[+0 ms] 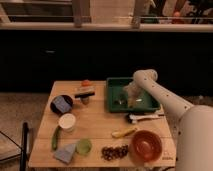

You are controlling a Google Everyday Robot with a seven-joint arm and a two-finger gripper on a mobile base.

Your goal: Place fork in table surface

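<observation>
My gripper (128, 96) hangs from the white arm (165, 97) and reaches down into the green tray (114, 84) at the back right of the wooden table surface (100, 122). A small pale, slim piece that looks like the fork (119, 102) lies on the tray floor, just left of and below the gripper. I cannot tell whether the gripper touches it.
A white-handled tool with a black head (145, 117) lies in front of the tray, with a yellow banana piece (124, 132) and an orange bowl (145, 145) nearer. To the left are a white cup (66, 121), a dark bowl (61, 104), a brush (85, 92) and a green cup (84, 146).
</observation>
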